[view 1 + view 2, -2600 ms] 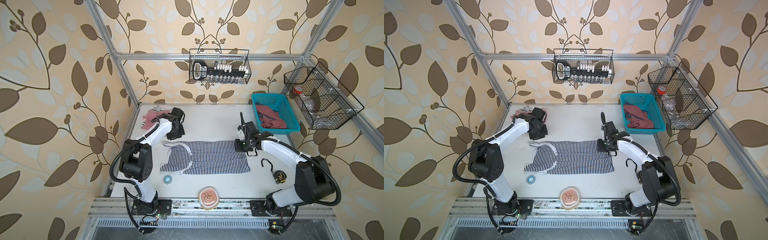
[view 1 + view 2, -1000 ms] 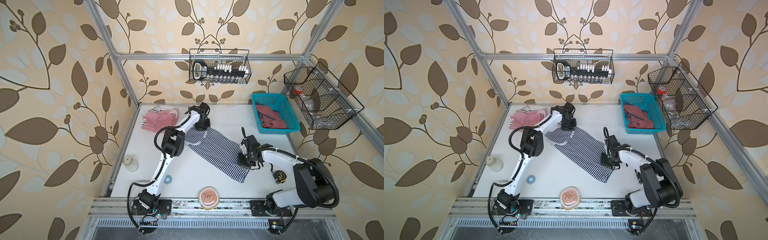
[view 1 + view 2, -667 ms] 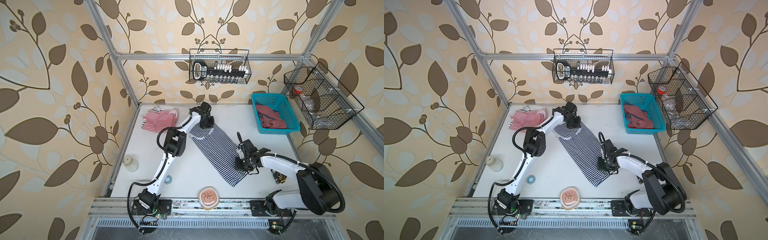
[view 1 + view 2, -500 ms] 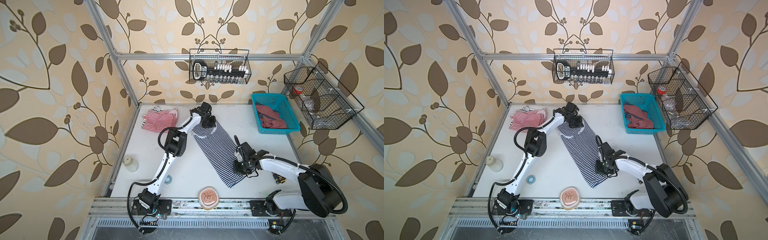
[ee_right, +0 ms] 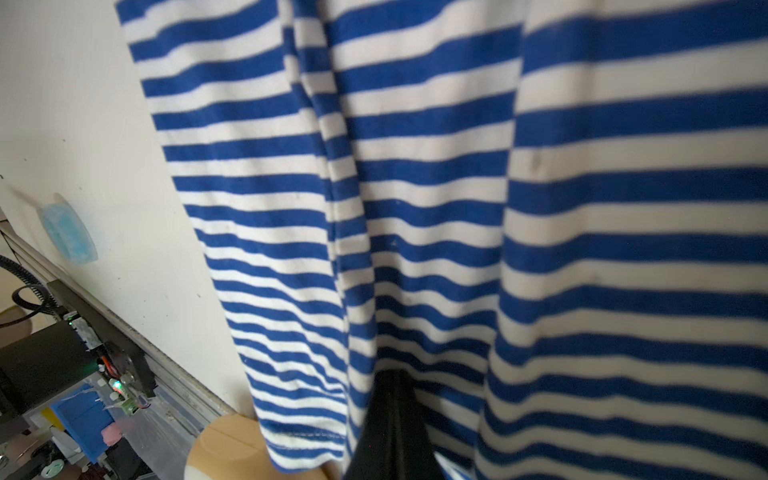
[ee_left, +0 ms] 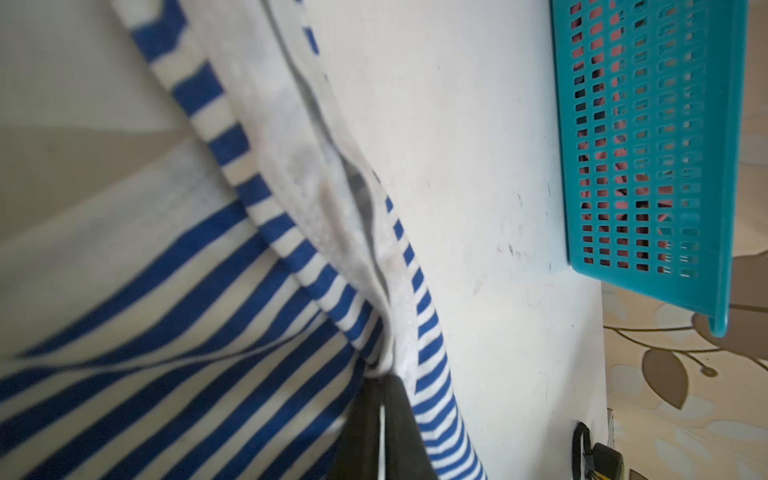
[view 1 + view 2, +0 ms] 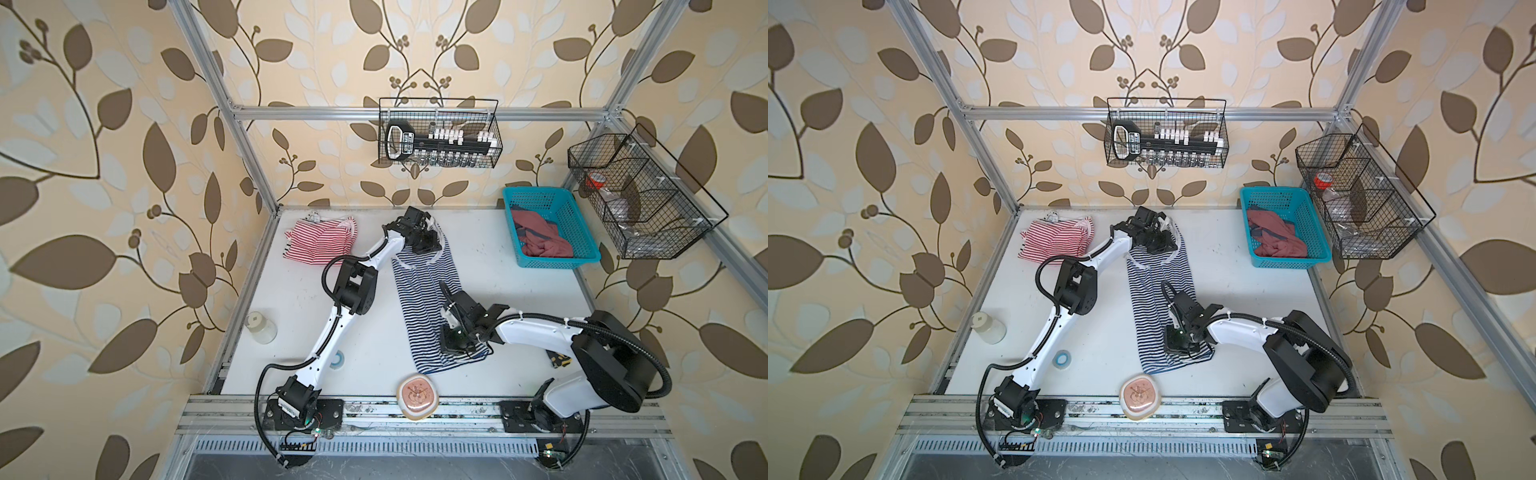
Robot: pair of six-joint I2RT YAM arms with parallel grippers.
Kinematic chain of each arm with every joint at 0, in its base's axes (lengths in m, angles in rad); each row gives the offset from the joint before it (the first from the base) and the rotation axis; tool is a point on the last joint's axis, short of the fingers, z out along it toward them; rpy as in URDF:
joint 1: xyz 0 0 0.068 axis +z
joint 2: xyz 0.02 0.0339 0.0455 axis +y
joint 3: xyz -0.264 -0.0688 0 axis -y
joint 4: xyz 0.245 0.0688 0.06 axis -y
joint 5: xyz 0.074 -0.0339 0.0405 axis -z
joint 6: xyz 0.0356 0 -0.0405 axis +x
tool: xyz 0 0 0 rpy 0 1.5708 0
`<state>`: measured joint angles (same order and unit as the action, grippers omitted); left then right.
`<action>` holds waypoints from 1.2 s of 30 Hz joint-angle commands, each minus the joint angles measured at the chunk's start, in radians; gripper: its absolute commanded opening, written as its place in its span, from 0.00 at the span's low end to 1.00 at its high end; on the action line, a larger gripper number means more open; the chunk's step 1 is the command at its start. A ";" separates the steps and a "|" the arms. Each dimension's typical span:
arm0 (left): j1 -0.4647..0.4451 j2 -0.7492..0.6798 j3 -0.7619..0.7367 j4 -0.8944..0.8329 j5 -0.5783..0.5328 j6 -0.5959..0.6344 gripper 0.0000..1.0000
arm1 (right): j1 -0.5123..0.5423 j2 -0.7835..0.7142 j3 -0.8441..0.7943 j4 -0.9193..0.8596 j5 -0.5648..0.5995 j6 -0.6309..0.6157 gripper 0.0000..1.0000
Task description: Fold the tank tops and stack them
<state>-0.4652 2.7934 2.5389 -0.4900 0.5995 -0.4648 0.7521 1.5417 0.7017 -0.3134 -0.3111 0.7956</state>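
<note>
Worktop (image 7: 519, 299): the navy top (image 7: 419, 299) lies stretched from 12 to 6 o'clock, likely held taut so you can fold it flat. The red top (image 7: 320, 241) lies at 10 o'clock. The left tool (image 7: 428, 243) pinches the strap trim and the right tool (image 7: 455, 349) pinches the hem. Open room at 3 and 8 o'clock.

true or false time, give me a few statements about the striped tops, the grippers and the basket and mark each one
1. The left gripper and the right gripper are both shut on the navy-and-white striped knit tank top. True.
2. The red-and-white striped knit tank top lies on the white table, near its far left corner. True.
3. The navy top is stacked on the red one. False: they lie apart, the navy one stretched between the grippers.
4. The teal plastic mesh basket is empty. False: it holds crumpled reddish cloth.
</note>
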 commanded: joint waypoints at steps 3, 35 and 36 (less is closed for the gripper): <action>0.005 -0.017 0.029 0.006 -0.009 0.089 0.09 | 0.059 0.097 0.071 -0.008 -0.004 0.055 0.07; 0.011 -0.953 -0.975 -0.292 -0.275 0.075 0.32 | -0.185 -0.202 0.052 -0.342 0.157 -0.233 0.01; 0.011 -0.973 -1.018 -0.296 -0.283 0.074 0.30 | -0.181 -0.188 0.044 -0.333 0.152 -0.234 0.00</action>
<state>-0.4629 1.8915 1.6131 -0.7357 0.3458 -0.3725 0.5652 1.3243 0.7612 -0.6376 -0.1562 0.6106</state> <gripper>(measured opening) 0.316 0.049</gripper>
